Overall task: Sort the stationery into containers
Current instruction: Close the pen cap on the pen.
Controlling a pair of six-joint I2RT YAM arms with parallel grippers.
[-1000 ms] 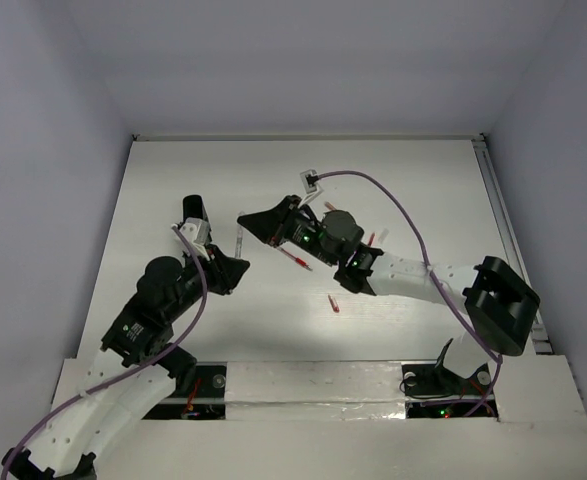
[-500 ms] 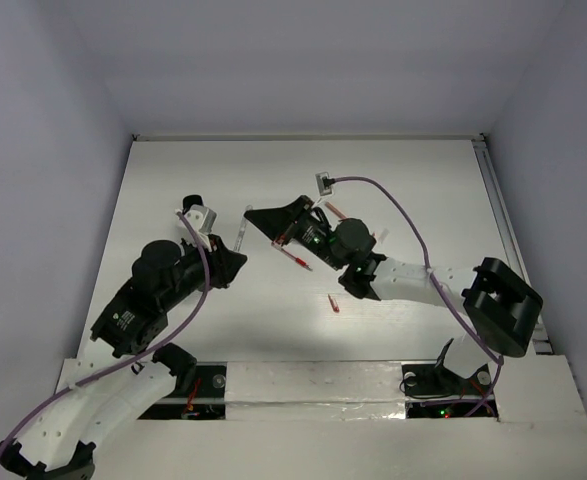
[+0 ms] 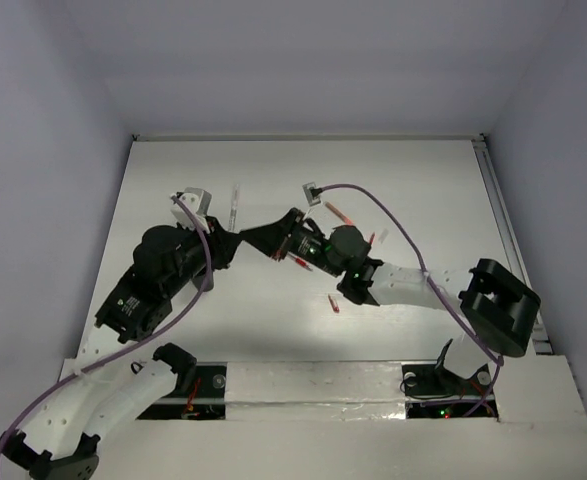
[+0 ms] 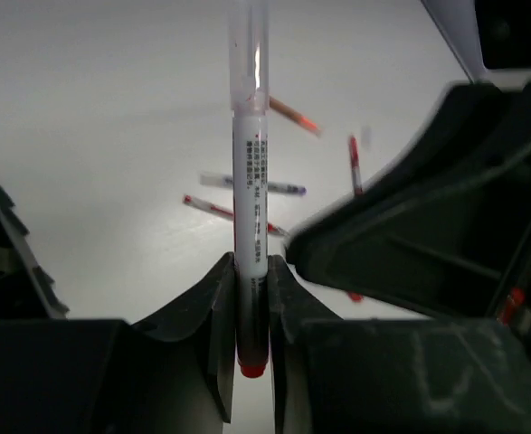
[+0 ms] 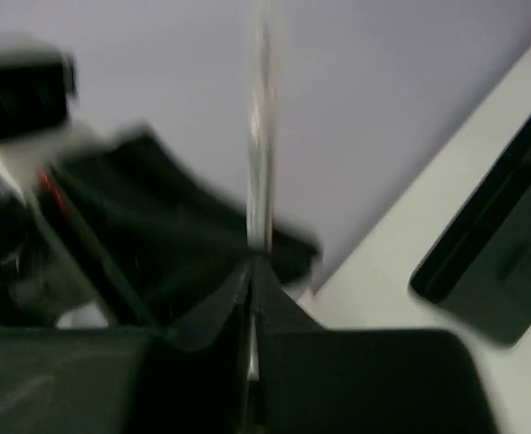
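Observation:
My left gripper [image 3: 230, 243] [image 4: 251, 271] is shut on the lower end of a white pen [image 3: 235, 200] [image 4: 250, 163] with a red end cap. The pen sticks out toward the far wall. My right gripper [image 3: 245, 236] [image 5: 251, 264] points left, its tip right beside the left jaws, and its black finger [image 4: 355, 226] sits just right of the pen. Its jaws stand together with only a thin slit and nothing seen between them. That view is blurred. Red pens [image 3: 296, 262] [image 4: 292, 113] and a white pen [image 4: 283, 189] with a purple end lie on the table. A black box [image 5: 496, 258] shows in the right wrist view.
More red pens lie at the table's middle [image 3: 333, 304] and further back [image 3: 339, 213]. The right arm's purple cable [image 3: 403, 215] arcs over them. The right arm's bulky black elbow [image 3: 498, 300] stands near the right edge rail [image 3: 501, 215]. Walls close in on three sides.
The left gripper has carried the white pen toward the far side. The right gripper has shifted a little toward the near side until its tip is right beside the left jaws.

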